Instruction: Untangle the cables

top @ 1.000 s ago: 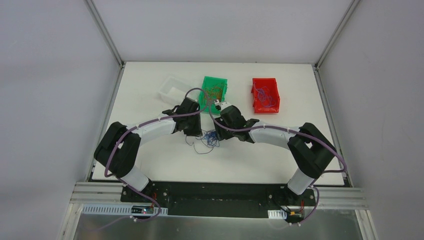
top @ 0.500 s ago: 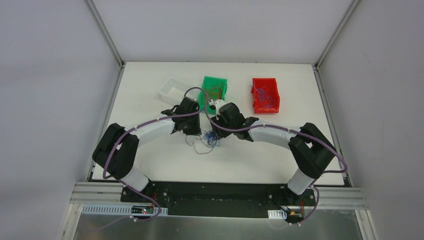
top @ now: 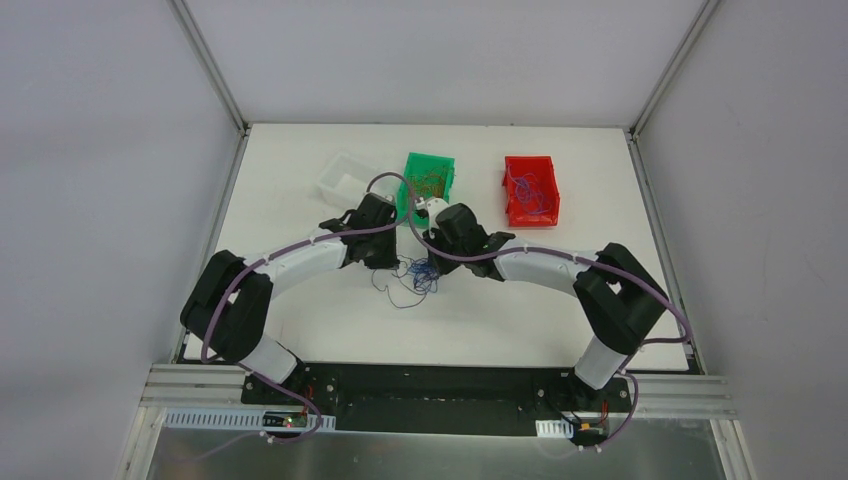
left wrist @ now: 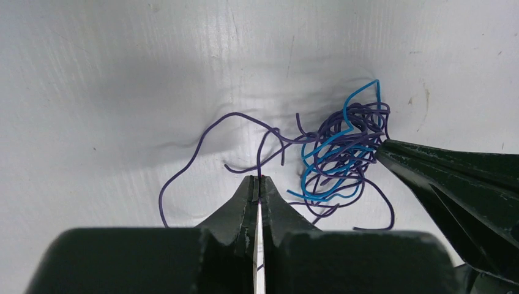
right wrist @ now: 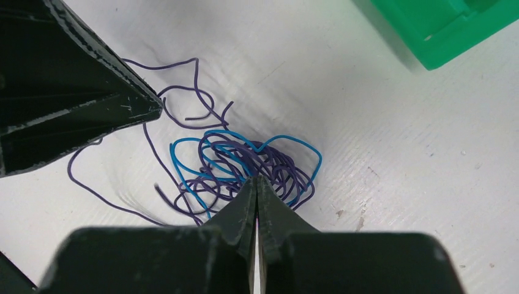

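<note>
The cables are a small tangle of thin purple and blue wires on the white table between the two grippers. In the left wrist view, my left gripper is shut on a loose purple strand that leads right into the tangle. My right gripper is shut on the near edge of the tangle, with purple loops pinched at its tips. Seen from above, the left gripper and the right gripper face each other across the knot. Loose purple ends trail toward the near side.
At the back of the table stand a clear white bin, a green bin with fine wires in it, and a red bin holding blue and purple wires. The green bin's corner lies just beyond the right gripper.
Both grippers have closed: the right on the tangle, the left on a purple strand. The left arm has drawn slightly left, with that strand still slack.
</note>
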